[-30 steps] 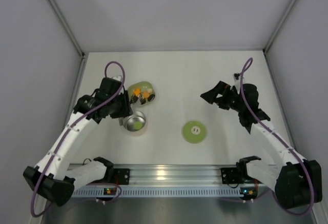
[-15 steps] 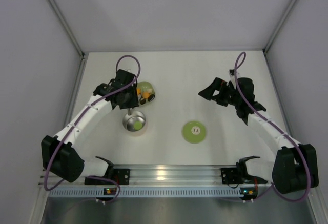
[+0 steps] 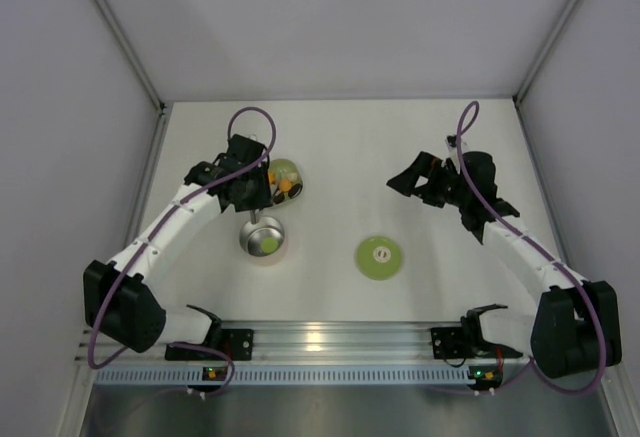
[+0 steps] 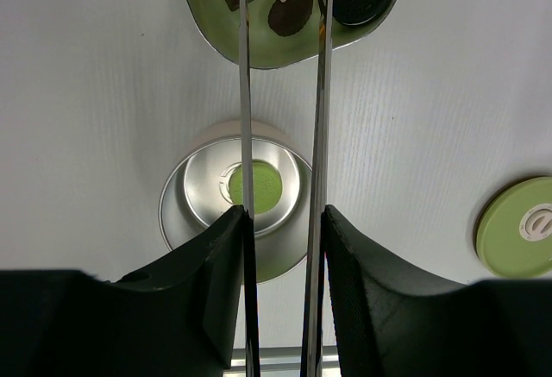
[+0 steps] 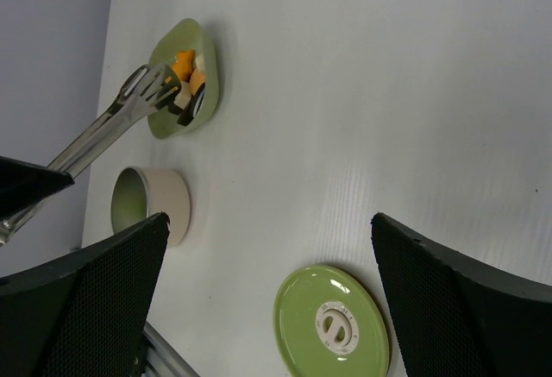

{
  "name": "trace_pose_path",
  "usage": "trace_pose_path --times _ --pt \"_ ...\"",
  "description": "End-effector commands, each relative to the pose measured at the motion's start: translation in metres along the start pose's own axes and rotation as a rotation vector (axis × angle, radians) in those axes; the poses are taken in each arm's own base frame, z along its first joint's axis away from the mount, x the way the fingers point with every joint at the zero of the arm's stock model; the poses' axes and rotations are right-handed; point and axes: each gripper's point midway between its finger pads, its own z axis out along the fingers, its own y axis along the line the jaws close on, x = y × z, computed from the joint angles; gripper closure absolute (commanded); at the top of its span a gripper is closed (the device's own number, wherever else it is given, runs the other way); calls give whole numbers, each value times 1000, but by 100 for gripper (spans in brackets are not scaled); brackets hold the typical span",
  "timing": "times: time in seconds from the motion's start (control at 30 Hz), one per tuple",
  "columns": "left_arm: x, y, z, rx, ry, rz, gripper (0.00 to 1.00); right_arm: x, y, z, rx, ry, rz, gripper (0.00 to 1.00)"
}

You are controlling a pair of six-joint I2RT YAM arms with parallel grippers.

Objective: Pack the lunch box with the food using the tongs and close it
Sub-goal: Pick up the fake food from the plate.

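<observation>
Over the pale green dish [image 4: 259, 53], I have the left gripper [image 4: 283, 215] clamped on the tongs [image 4: 244, 92], their tips at the food [image 4: 289, 16]. Those pieces look light and probably slick, so I'd pinch one gently across its middle. Just beside sits the lunch box [image 4: 177, 222], one green piece [image 4: 255, 187] inside; the right gripper [image 5: 267, 222] hangs spread wide, empty, near the lid [image 5: 332, 325].

Top external: high behind the near edge, looking steeply down on the white desk [image 3: 340, 167]. Left wrist: close, straight down past the left gripper [image 4: 285, 217] and its slim silvery metal tongs [image 4: 244, 92]. Right wrist: oblique, farther off. All three share the round shiny steel container [image 4: 194, 191] beneath the left gripper and the flat round green lid [image 5: 332, 325].
</observation>
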Motion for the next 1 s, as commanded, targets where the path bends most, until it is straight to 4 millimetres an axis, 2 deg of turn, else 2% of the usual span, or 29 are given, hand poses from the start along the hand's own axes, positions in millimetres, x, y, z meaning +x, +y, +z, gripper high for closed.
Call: trace_pose_path --times 0.0,0.4,0.8,0.97 --pt "-7 -7 1 25 -31 -10 55 2 10 0 -36 2 -35 1" --pt "6 -4 6 25 9 -6 55 7 7 2 -37 11 -33 0" --pt "10 -5 15 21 24 6 55 11 3 4 -32 18 -26 0" --pt "8 -6 18 20 20 6 62 12 1 7 -34 26 -22 1"
